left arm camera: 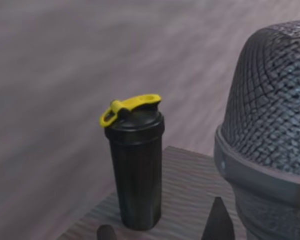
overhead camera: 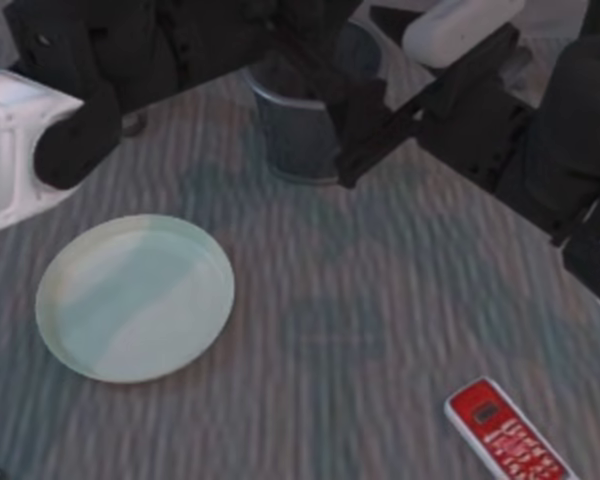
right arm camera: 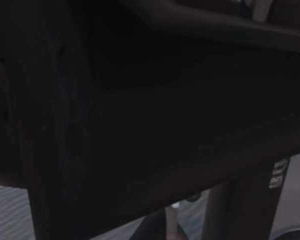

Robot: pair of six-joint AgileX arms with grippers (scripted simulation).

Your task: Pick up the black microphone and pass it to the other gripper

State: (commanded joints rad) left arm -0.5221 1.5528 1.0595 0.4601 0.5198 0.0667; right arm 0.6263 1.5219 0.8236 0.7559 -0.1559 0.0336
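At the far middle of the table, the black microphone is held up high, its grey mesh head and banded collar towards the overhead camera. In the left wrist view the same mesh head fills one side, very close to the lens.

The right gripper, on the arm with the rounded white cap, reaches in from the far right and lies against the microphone's right edge. Whether it is clamped on the microphone cannot be told, as the right wrist view is dark.

The left arm, with its boxy white block, sits at the far left, and a dark mass stretches from it along the far edge towards the microphone. The left gripper shows two tips in its own view, one pointed and one rounded. They stand apart with nothing between them, and the microphone is just beside the pointed tip, outside the gap.

Beyond those tips a black bottle with a yellow lid stands upright near a corner of the table.

A pale green plate lies left of centre. A red phone lies at the near right, well apart from the plate.
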